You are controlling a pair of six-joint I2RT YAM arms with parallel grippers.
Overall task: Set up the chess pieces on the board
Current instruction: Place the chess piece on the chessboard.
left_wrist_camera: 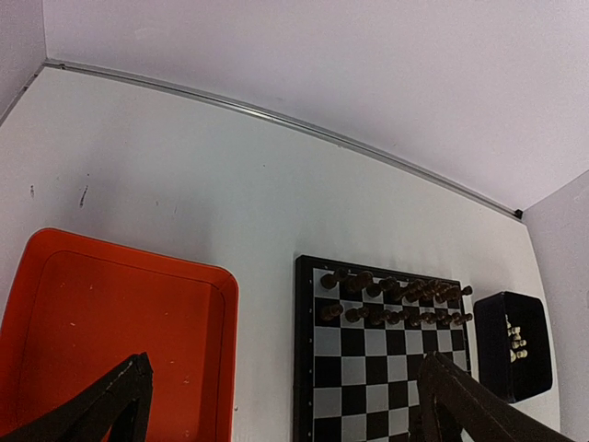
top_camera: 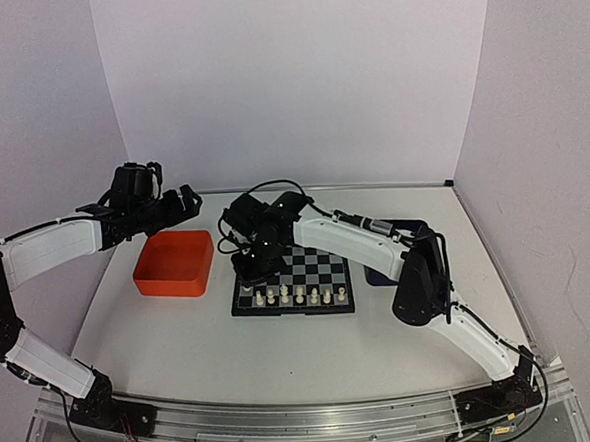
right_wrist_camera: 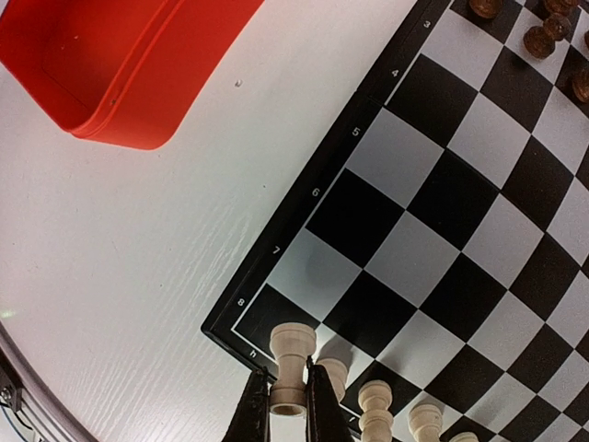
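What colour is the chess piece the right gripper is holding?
Cream-white. The piece shows best in the right wrist view.

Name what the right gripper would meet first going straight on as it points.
Most likely the board, at its corner square; the cream piece that the right gripper holds would touch first. Depth is unclear.

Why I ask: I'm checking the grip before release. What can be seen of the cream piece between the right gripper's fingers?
The cream-white rook has a broad flat crown, a narrow waist and a flared foot, smooth like turned wood or plastic. It stands upright, pinched high on its body between the right gripper's dark fingers, over the board's corner by the h and 8 marks. Another cream piece stands close beside it. Whether its foot touches the board is hidden.
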